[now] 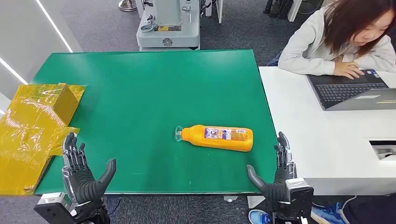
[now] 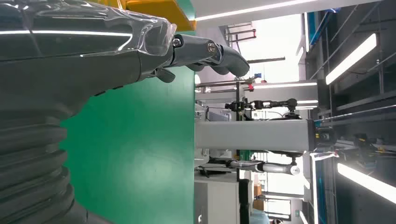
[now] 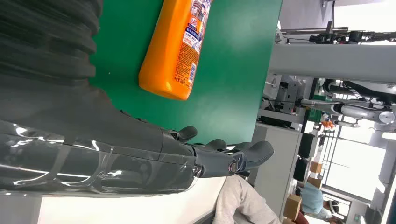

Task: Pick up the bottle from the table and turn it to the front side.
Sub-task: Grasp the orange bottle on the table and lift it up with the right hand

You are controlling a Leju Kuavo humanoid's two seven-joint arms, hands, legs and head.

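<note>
An orange bottle with a clear cap and a printed label lies on its side on the green table, cap toward the left. The right wrist view catches its base end. My right hand hovers at the table's front right corner, fingers spread, holding nothing, just in front of and to the right of the bottle's base. My left hand is at the front left edge, also spread and empty, far from the bottle. Both wrist views show the hands with fingers extended.
Cardboard covered in yellow tape lies at the table's left edge beside my left hand. A white desk adjoins on the right, where a person works at a laptop. A grey machine base stands behind the table.
</note>
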